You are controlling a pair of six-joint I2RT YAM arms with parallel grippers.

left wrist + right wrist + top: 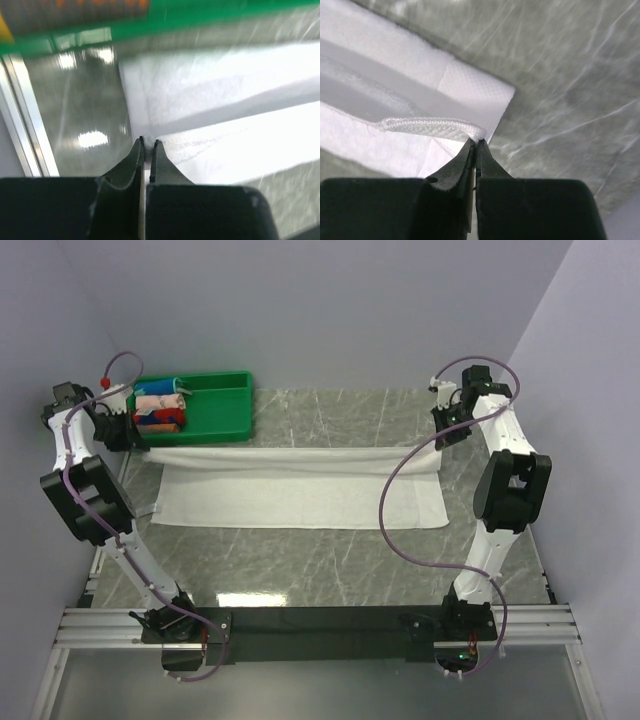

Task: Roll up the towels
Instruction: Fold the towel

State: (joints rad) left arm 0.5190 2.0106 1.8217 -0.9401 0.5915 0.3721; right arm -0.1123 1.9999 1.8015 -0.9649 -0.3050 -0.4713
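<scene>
One large white terry towel [300,495] lies across the grey marble table, its far long edge lifted and stretched between the two grippers. My left gripper [135,435] is shut on the towel's far left corner; in the left wrist view its fingertips [148,142] pinch white cloth [225,95]. My right gripper [443,438] is shut on the far right corner; in the right wrist view its fingertips [476,143] pinch the hemmed edge [430,125]. The lifted edge hangs taut above the flat part.
A green bin [205,407] with small colourful rolled cloths [160,408] stands at the back left, just behind the left gripper; its rim shows in the left wrist view [150,30]. Purple cables loop from both arms. A metal rail runs along the table's left edge [20,125].
</scene>
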